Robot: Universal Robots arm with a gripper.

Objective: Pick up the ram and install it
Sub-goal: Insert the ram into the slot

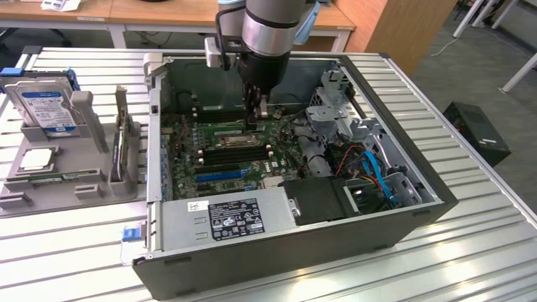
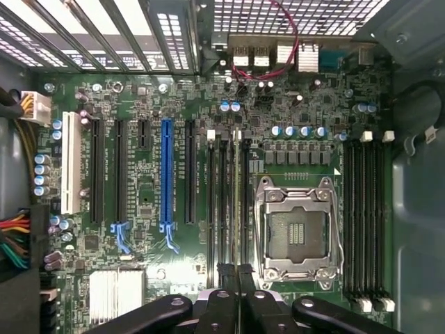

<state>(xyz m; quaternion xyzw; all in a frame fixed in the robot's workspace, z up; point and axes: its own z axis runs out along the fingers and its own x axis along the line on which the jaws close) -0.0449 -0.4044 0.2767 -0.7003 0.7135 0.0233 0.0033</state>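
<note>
The ram (image 2: 236,202) appears edge-on in the wrist view as a thin pale strip running out from between my fingertips, lying along the black memory slots (image 2: 222,209) beside the processor socket (image 2: 299,233). My gripper (image 2: 236,278) is shut on its near end, and I cannot tell whether the stick touches a slot. In the exterior view my gripper (image 1: 258,114) reaches down into the open computer case (image 1: 419,189), just above the motherboard (image 1: 243,157) near the socket. The ram shows there as a thin green strip reaching left from the fingertips.
A second bank of memory slots (image 2: 365,223) lies on the socket's other side, with the expansion slots (image 2: 167,174) beyond the first bank. A power supply (image 1: 226,217) and drive cage with cables (image 1: 378,176) crowd the case. A grey tray (image 1: 84,182) holds a hard drive (image 1: 46,107) and a processor chip (image 1: 38,158).
</note>
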